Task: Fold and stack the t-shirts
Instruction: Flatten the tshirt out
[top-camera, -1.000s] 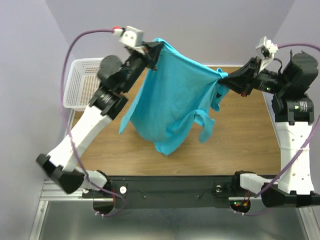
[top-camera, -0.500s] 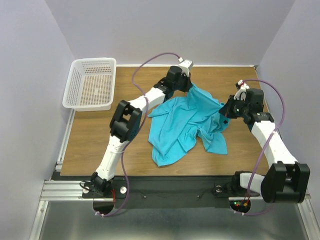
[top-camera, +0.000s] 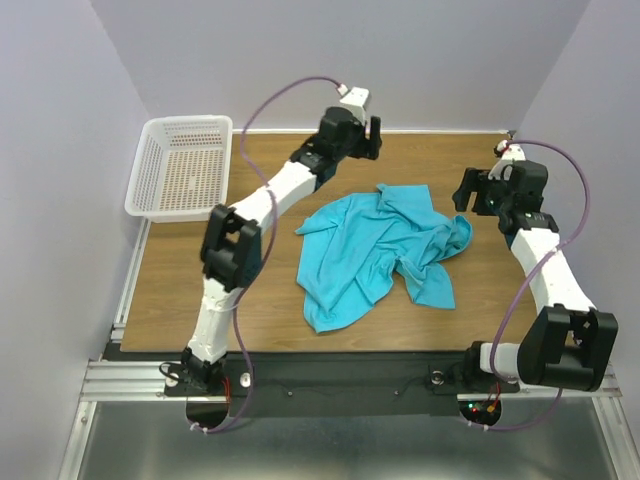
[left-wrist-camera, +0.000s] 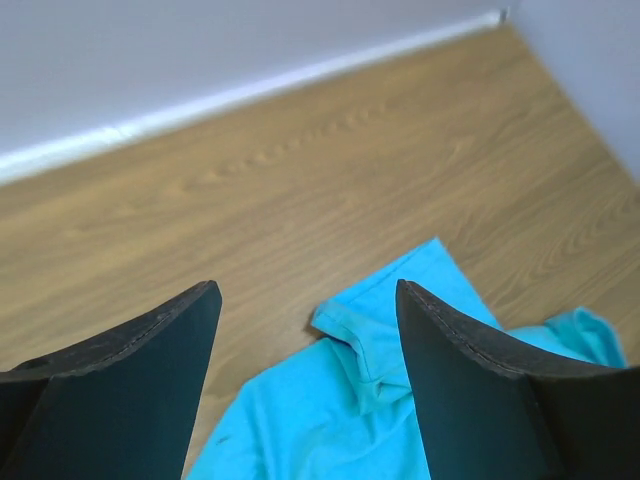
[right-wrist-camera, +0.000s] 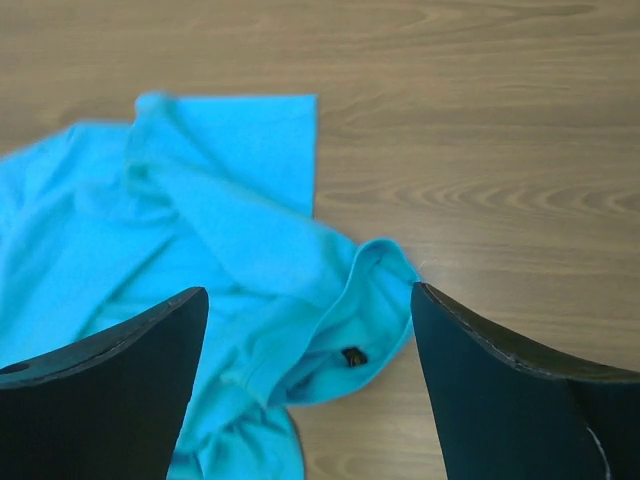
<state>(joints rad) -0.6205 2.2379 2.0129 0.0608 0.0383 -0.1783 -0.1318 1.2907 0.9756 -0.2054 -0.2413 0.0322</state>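
Observation:
One turquoise t-shirt (top-camera: 375, 250) lies crumpled in a heap on the wooden table (top-camera: 500, 300); its collar with a small dark tag faces the right arm. My left gripper (top-camera: 372, 140) hovers open above the shirt's far edge, holding nothing. In the left wrist view the shirt (left-wrist-camera: 400, 400) and a sleeve hem lie below the open left gripper (left-wrist-camera: 305, 300). My right gripper (top-camera: 466, 192) is open just right of the heap, empty. In the right wrist view the collar of the shirt (right-wrist-camera: 200, 220) sits under the right gripper (right-wrist-camera: 308, 295).
A white mesh basket (top-camera: 182, 165) stands at the table's far left corner. Grey walls close in the back and both sides. Bare wood shows right of the shirt and near the front edge.
Both grippers opened and let go of the shirt, then drew up and back. The shirt, held spread in the air a second ago, now lies crumpled on the table.

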